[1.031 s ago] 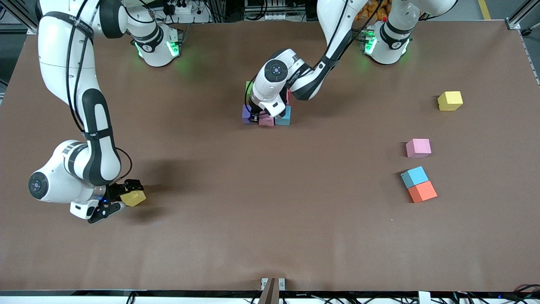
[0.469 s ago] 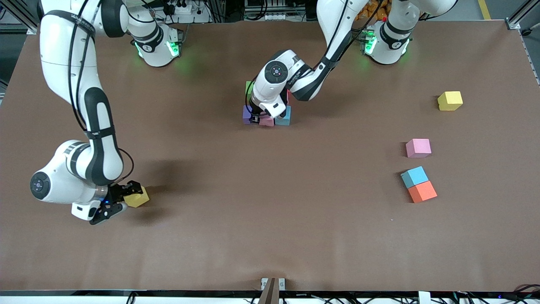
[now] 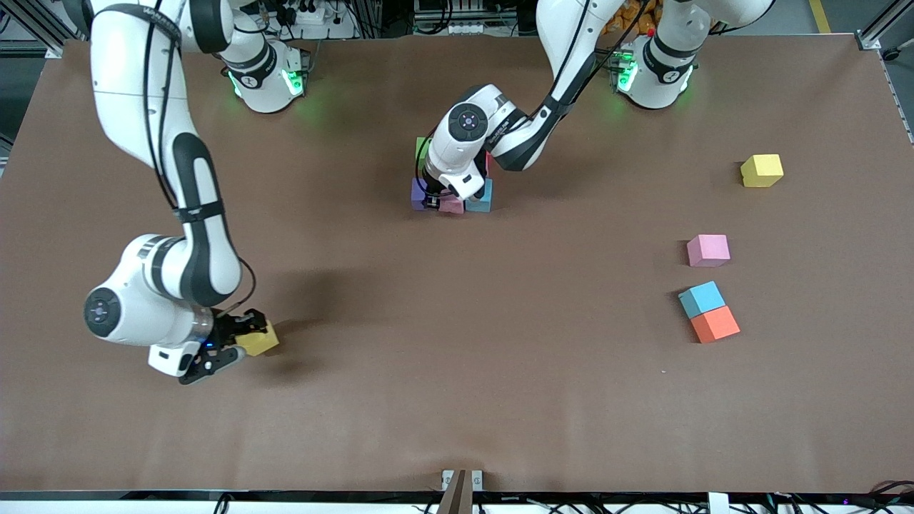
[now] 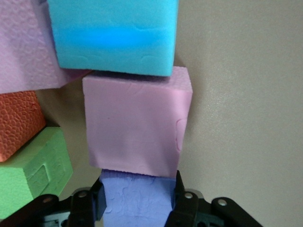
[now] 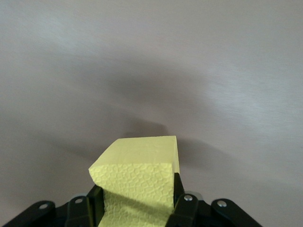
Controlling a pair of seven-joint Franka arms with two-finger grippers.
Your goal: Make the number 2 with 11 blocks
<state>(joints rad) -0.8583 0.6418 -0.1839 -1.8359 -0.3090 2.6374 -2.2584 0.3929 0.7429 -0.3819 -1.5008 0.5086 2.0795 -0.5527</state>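
Note:
A cluster of blocks sits mid-table under my left arm: a purple block (image 3: 417, 193), a pink one (image 3: 451, 205), a light blue one (image 3: 481, 199) and a green one (image 3: 420, 145). My left gripper (image 3: 430, 200) is down on the cluster, shut on the purple block (image 4: 137, 201), which touches the pink block (image 4: 137, 123). An orange-red block (image 4: 16, 123) lies beside the green one (image 4: 28, 175). My right gripper (image 3: 246, 341) is shut on a yellow block (image 5: 137, 182), just above the table toward the right arm's end.
Loose blocks lie toward the left arm's end: a yellow one (image 3: 762, 170), a pink one (image 3: 708, 250), and a light blue one (image 3: 701, 298) touching an orange one (image 3: 715, 324) that lies nearer the front camera.
My right gripper shut on the yellow block and carried it a short way toward the table's middle. The left gripper stayed on the purple block.

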